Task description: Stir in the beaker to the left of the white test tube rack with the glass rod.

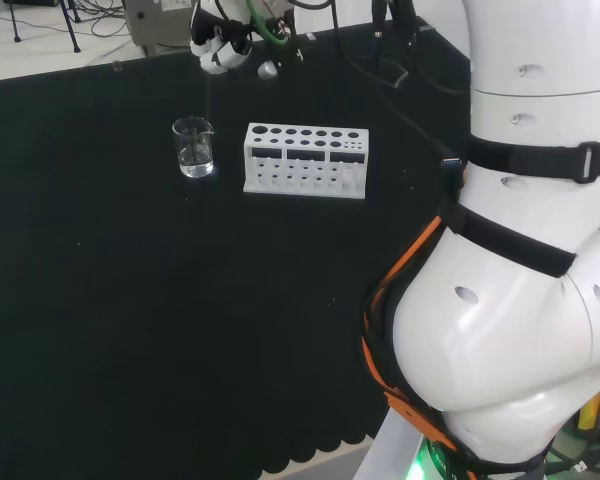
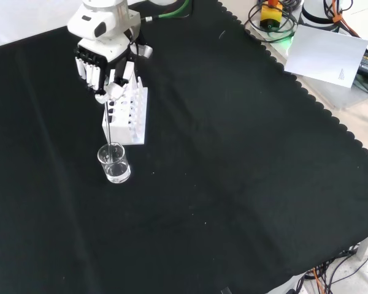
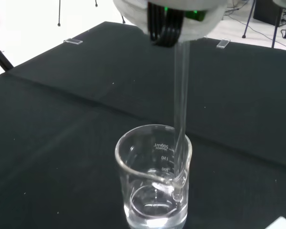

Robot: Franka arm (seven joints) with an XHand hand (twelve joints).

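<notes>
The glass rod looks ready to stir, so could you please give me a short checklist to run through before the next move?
1. Hand curled round the glass rod: ok.
2. Rod tip inside the beaker: ok, the wrist view shows it below the rim.
3. Beaker holds clear liquid: ok, a shallow layer shows at the bottom.
4. Beaker upright on the black cloth: ok.
5. Rod away from the glass wall: not ok, it runs close along one side.
6. Beaker apart from the white test tube rack: ok, a gap shows in the head view.
</notes>
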